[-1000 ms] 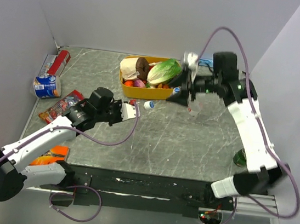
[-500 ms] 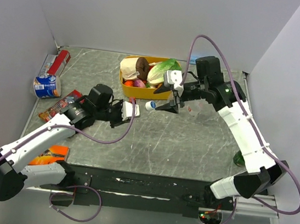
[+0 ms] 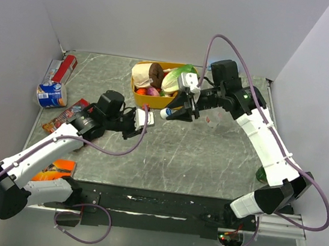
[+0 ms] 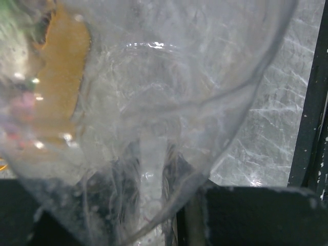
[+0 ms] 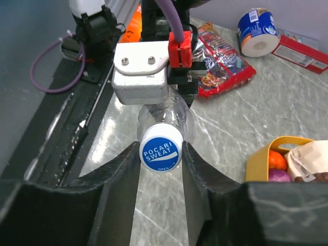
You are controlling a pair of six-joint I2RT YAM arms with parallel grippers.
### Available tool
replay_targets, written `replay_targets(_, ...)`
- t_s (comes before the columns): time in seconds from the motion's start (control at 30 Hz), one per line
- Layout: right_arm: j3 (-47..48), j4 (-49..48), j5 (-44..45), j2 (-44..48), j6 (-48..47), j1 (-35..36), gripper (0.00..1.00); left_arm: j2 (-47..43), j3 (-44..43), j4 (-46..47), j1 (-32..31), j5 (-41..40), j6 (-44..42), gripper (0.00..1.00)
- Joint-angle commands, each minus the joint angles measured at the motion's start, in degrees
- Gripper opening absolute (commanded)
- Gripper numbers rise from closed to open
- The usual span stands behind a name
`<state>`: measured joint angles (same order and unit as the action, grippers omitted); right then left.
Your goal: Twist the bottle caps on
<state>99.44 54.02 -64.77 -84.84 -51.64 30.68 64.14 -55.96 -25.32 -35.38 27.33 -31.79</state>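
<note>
Checking the right wrist view: right gripper [image 5: 161, 154] had both fingers pressed against the sides of the blue cap [image 5: 160, 149], one each side. I read that as clamped on the cap. The cap read "POCARI SWEAT" and sat on the neck of the clear bottle [image 5: 174, 117].

The bottle lay roughly horizontal above the table [image 3: 208, 159], neck pointing at the right arm. Left gripper [image 3: 141, 119] had it by the body, jaws closed on it. My left wrist view was filled with blurred clear plastic, with the marbled tabletop showing through.

From the top camera, the two grippers met nose to nose just in front of the yellow tub [image 3: 155, 102], with the bottle bridging them. The tub held toy food, including a green lettuce [image 3: 179, 78]. I also saw a blue can [image 3: 51, 94] and a red snack packet [image 3: 68, 116] close together on the left side. A dark green bottle [image 3: 263, 172] stood by the right arm's lower link.
</note>
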Motion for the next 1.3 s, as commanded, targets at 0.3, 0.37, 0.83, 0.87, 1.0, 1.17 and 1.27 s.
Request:
replay_targets(0.3, -2.2, -32.8, 8.7, -2.3, 50.0, 2.3, 0.0, 0.9, -0.6, 12.5, -0.1, -4.7, 13.1, 0.01)
replay_targets(0.37, -0.8, -31.6, 10.4, -3.7, 50.8, 2.8, 0.0, 1.2, -0.5, 13.4, -0.1, -5.8, 14.7, 0.07)
replay_targets(0.83, 9.9, -13.7, 25.9, -9.7, 31.0, 2.6, 0.0, -9.0, 10.9, -0.3, 5.0, -16.7, 4.5, 0.96)
replay_targets(0.87, 9.7, -13.4, 26.9, -9.9, 30.3, 2.6, 0.0, -11.1, 11.4, -2.2, 6.4, -15.9, 3.2, 0.96)
replay_targets(1.0, 9.2, -12.5, 29.4, -11.7, 28.2, 2.6, 0.0, -15.3, 13.0, -11.9, 7.9, -14.1, -1.2, 0.96)
replay_targets(1.17, 3.8, -16.5, 30.8, -11.6, 26.1, 2.7, 0.0, -16.9, 14.7, -12.7, 8.9, -17.0, 2.1, 0.96)
replay_targets(1.27, 1.3, -18.9, 32.7, -12.1, 25.0, 3.1, 0.0, -17.5, 15.6, -11.5, 9.8, -16.3, 3.8, 0.96)
